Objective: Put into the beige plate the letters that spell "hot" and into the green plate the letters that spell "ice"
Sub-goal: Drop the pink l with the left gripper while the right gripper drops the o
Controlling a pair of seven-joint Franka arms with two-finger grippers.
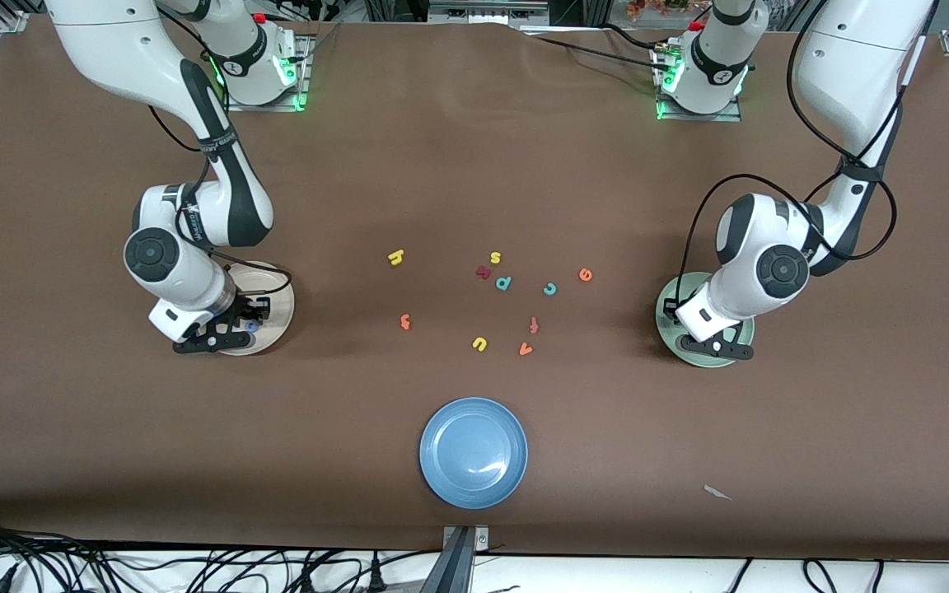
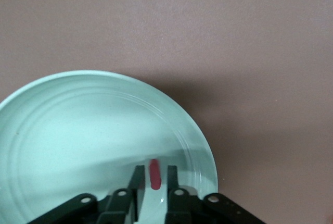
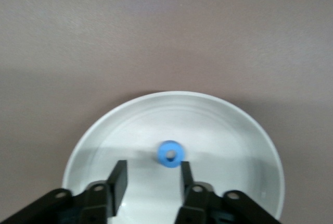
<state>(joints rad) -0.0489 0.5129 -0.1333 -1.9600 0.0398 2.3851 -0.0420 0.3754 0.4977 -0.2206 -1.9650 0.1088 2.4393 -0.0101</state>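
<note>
Both grippers part over their plates: the right gripper [image 3: 150, 174] stands wide with the blue o [image 3: 170, 153] free just ahead of its fingertips on the beige plate [image 3: 104, 130], while the left gripper [image 2: 154, 174] is barely open with the red i [image 2: 155, 174] between its fingers over the green plate [image 2: 62, 120], so that letter could cling and lift away.

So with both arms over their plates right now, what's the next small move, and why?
Probably lift both arms clear. The right gripper stands open over the round beige plate with the blue ring-shaped foam o lying free, and the left gripper brackets the dark red foam bar i in the pale green plate.

A blue plate [image 1: 473, 451] sits on the brown tabletop [image 1: 474, 165], nearest the front camera. Yellow u [image 1: 479, 343], yellow s [image 1: 495, 258] and teal p [image 1: 504, 282] lie mid-table
</note>
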